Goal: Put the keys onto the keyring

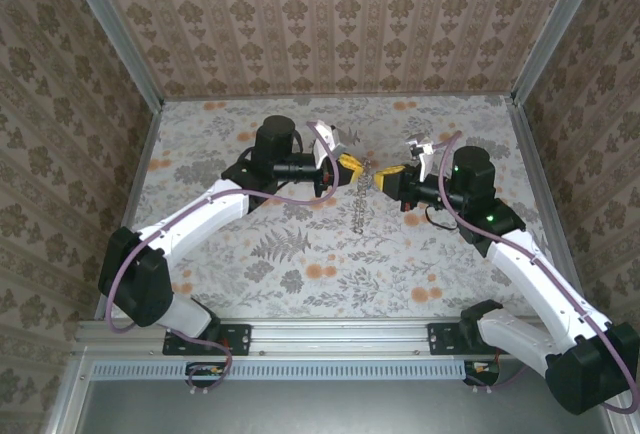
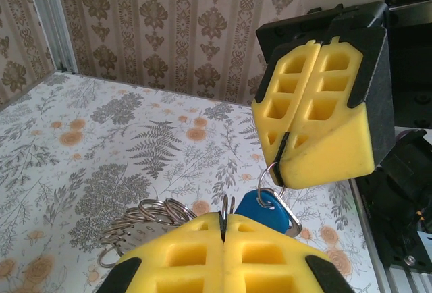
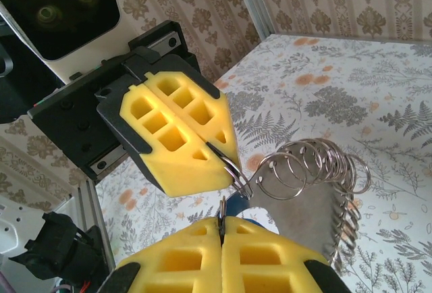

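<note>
Two arms (image 1: 200, 216), two hands: left hand (image 1: 338, 168), right hand (image 1: 388, 178). Two yellow foam fingers (image 2: 331, 151) on each, four in all. One keyring (image 1: 362, 199), a single bunch of silvery wire loops, overlapping too closely in the right wrist view to number. One set of keys (image 2: 263, 210): one blue head, at least one silvery blade beside it. Two purple cables (image 1: 108, 304), one along each arm. One flowered worktop (image 1: 300, 244).
</note>
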